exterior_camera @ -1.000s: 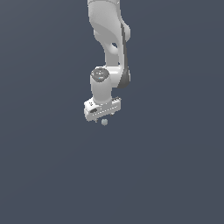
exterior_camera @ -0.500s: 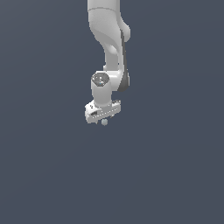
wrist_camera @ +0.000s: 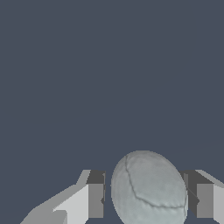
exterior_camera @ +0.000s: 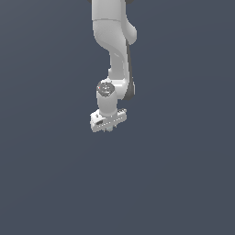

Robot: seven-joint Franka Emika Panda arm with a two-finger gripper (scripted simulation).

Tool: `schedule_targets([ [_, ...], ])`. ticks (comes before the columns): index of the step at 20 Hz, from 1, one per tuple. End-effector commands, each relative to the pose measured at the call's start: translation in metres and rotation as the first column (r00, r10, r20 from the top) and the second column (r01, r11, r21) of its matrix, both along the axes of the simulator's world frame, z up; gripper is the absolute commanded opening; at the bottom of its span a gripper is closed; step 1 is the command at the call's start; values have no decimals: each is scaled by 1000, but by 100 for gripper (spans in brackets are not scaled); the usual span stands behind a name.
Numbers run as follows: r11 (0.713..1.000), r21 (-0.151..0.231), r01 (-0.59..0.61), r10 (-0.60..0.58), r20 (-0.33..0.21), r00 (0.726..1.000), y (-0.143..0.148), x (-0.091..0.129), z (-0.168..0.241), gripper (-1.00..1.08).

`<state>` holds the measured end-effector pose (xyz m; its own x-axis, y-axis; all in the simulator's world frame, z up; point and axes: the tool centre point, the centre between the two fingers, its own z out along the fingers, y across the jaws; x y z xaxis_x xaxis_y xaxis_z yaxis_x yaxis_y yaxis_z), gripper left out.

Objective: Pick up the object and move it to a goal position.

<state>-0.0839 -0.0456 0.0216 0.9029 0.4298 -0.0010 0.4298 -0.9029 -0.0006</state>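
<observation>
**End effector around the ball**

End effector [wrist_camera: 146,201] showed in the wrist view with its two fingers [wrist_camera: 95,200] set apart and the pale grey ball [wrist_camera: 148,189] between them; the ball lay nearer one finger than the other, a narrow gap showing on one side, and whether the pads truly pressed it I could not tell; fine dark crack-like lines crossed the ball's surface; in the exterior view the white arm [exterior_camera: 112,55] hung down from above, the end effector [exterior_camera: 108,127] at its lower end over a plain dark grey desk [exterior_camera: 183,183]; the ball was too hidden there to make out.
</observation>
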Motion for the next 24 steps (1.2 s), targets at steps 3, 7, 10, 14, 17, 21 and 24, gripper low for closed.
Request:
schedule_targets([
  [3,1000,0,0,0,1,1000,0,0,-1,-100],
  [7,1000,0,0,0,1,1000,0,0,-1,-100],
  [10,1000,0,0,0,2,1000,0,1,0,-100],
  [14,1000,0,0,0,2,1000,2,3,4,-100],
  [17,1000,0,0,0,2,1000,8,8,11,-100],
  [21,1000,0,0,0,2,1000,19,18,28,-100],
  [24,1000,0,0,0,2,1000,31,28,45,-100],
])
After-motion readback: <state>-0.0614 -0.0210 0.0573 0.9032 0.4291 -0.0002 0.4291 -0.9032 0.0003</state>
